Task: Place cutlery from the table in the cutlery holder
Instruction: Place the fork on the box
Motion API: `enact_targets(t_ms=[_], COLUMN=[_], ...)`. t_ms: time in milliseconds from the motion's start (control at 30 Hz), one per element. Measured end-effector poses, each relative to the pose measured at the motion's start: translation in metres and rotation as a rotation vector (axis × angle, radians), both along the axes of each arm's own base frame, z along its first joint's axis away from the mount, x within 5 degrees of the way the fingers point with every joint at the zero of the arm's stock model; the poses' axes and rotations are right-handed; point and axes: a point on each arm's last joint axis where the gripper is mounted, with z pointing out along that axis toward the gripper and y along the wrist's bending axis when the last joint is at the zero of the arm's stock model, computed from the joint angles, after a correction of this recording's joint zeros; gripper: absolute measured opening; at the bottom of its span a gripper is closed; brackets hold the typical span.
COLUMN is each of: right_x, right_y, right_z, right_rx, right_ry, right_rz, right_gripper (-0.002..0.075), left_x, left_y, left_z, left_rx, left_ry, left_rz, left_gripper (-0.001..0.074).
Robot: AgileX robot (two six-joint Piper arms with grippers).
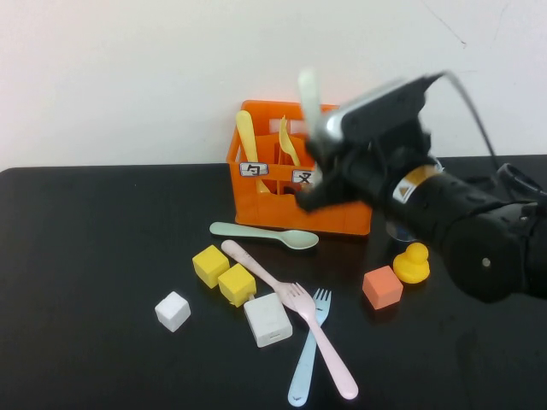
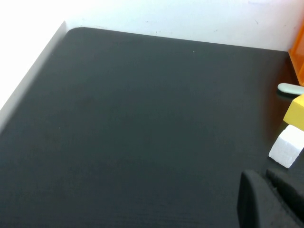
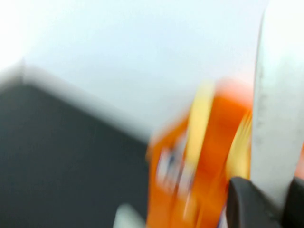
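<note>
Pastel pink fork (image 1: 295,320) and light-blue fork (image 1: 308,350) cross on the black tabletop (image 1: 94,256) nearest the camera. Behind them a mint spoon (image 1: 265,235) lies before the orange cutlery holder (image 1: 282,201). At the holder's 1 o'clock the right tool (image 1: 320,166) clamps the cream-white fork (image 1: 308,90) upright above it. The left tool (image 2: 266,199) hangs over bare tabletop; it is closed and empty.

The high view looks down from the robot's side across the whole counter (image 1: 85,256) toward the back wall. The left wrist view sits low and close over the counter's left end, sharing the white cube (image 2: 287,148) (image 1: 172,310). The right wrist view, blurred, faces the orange cutlery holder (image 3: 209,156) (image 1: 342,218) from close range.
</note>
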Motion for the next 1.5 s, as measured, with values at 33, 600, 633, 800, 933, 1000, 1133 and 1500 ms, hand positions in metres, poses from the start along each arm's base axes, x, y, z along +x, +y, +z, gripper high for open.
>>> enact_targets(t_ms=[33,600,633,800,933,1000,1133,1500], right_x=[0.002,0.048,0.053,0.076,0.086,0.087,0.091,0.096], right_y=[-0.001,0.023,0.027,0.043,0.045,0.045,0.04,0.033], right_z=[0.005,-0.013,-0.014,-0.031,-0.047,-0.05,-0.05,-0.057], right_rx=[0.031,0.188,0.188,0.168,0.123,0.099,0.075,0.047], right_ry=[-0.059,-0.344,-0.341,-0.319,-0.288,-0.286,-0.293,-0.209], right_rz=[-0.018,-0.124,-0.123,-0.118,-0.119,-0.117,-0.134,-0.15], right_gripper=[0.0137,0.0136,0.0136,0.0136,0.0136,0.0136,0.0136,0.0302], left_x=[0.0,0.0,0.0,0.0,0.0,0.0,0.0,0.0], left_y=[0.0,0.0,0.0,0.0,0.0,0.0,0.0,0.0], left_z=[0.0,0.0,0.0,0.0,0.0,0.0,0.0,0.0], left_rx=[0.0,-0.002,-0.002,-0.002,-0.002,-0.002,-0.002,0.001], left_ry=[0.0,0.0,0.0,0.0,0.0,0.0,0.0,0.0], left_rz=[0.0,0.001,0.001,0.001,0.001,0.001,0.001,0.0], left_gripper=[-0.0001,-0.0001,-0.0001,-0.0001,-0.0001,-0.0001,-0.0001,-0.0001])
